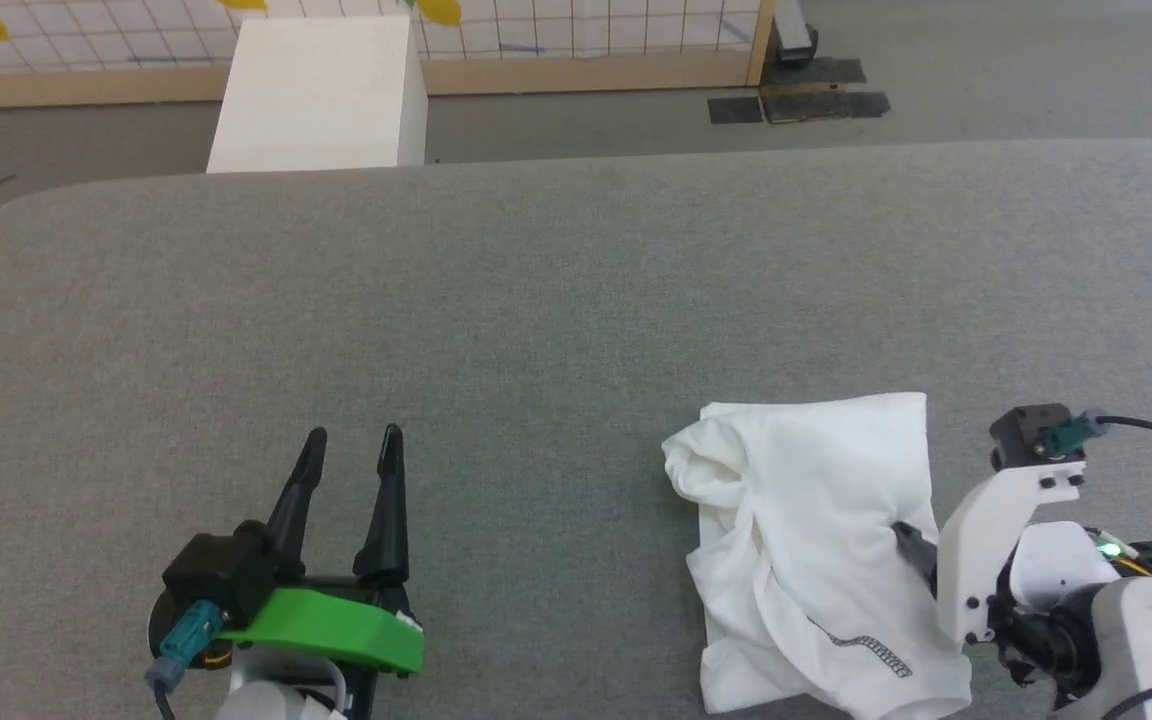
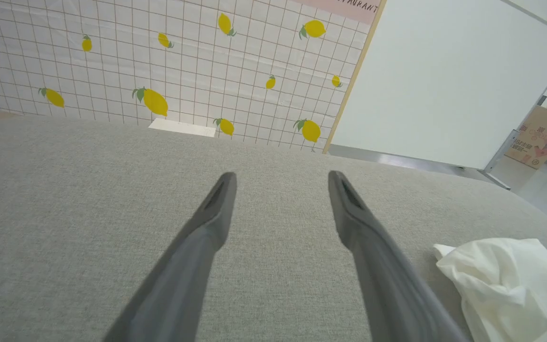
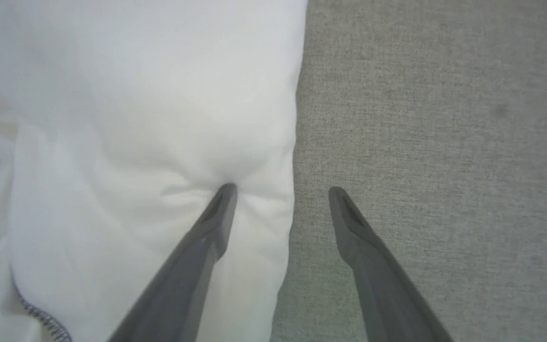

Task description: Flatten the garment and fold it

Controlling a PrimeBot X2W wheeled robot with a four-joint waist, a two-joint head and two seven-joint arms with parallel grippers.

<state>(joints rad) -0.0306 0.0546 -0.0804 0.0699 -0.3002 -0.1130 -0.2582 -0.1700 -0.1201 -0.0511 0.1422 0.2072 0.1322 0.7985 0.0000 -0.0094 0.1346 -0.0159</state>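
Left jaws: apart, holding nothing, above bare table (image 1: pixel 536 300) toward its near left corner.
Right jaws: apart, astride the right edge of the shirt (image 1: pixel 816 540); one finger (image 3: pixel 216 213) presses a dimple into the cloth, the other finger (image 3: pixel 349 223) is over bare table just beside it.
Shirt: white, crumpled, by the table's near edge toward the right corner; zigzag stitching (image 1: pixel 871 645) shows at its near side.
Box (image 1: pixel 321 95): white, beyond the far edge, left of middle.

On table (image 1: pixel 576 300), near-right part: shirt (image 1: pixel 806 540). Behind table's far edge, leftward: box (image 1: pixel 321 95). Over near-left: left gripper (image 1: pixel 351 440). Over near-right, one finger on shirt: right gripper (image 3: pixel 280 190).
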